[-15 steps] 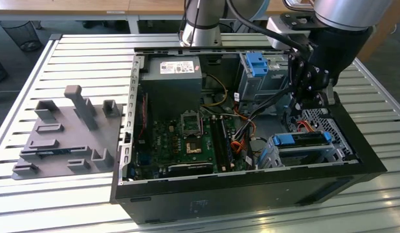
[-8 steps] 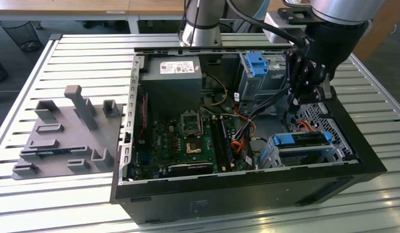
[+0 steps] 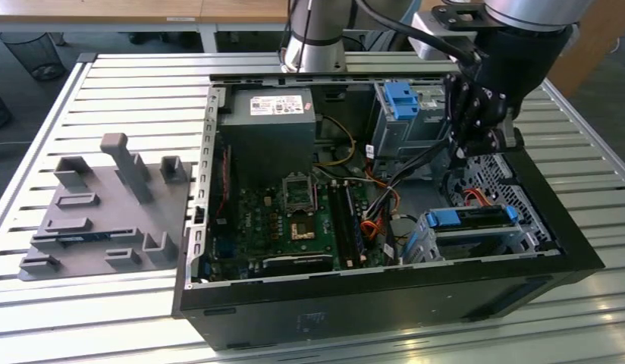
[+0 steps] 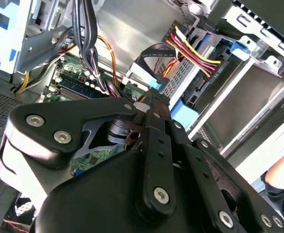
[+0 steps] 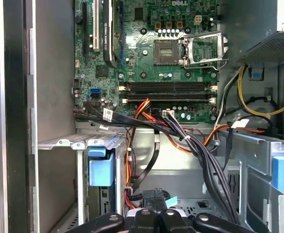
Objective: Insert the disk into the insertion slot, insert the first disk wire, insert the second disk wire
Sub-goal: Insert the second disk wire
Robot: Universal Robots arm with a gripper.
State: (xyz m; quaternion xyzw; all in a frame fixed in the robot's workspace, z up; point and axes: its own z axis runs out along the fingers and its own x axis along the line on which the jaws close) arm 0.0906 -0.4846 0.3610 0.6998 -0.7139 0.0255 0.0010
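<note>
exterior view: disk (image 3: 472,218), in blue carrier, seated in insertion slot (image 3: 439,244) at the near corner of the case (image 3: 394,303), exterior view's right. hand (image 3: 485,148) inside the case, closed on nothing beside black wires in the first wrist view. plug probably light and rigid with fragile contacts; grip belongs on its flat body.

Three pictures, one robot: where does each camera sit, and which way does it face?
Exterior view: off the arm, raised, looking down into the open case; the arm and gripper reach in on the exterior view's right.
First wrist view: on the wrist, looking past the gripper onto the motherboard.
Second wrist view: on the wrist, close behind the gripper, facing wires inside the case.
Shared: exterior and first wrist views both show the motherboard; both wrist views show the gripper.
</note>
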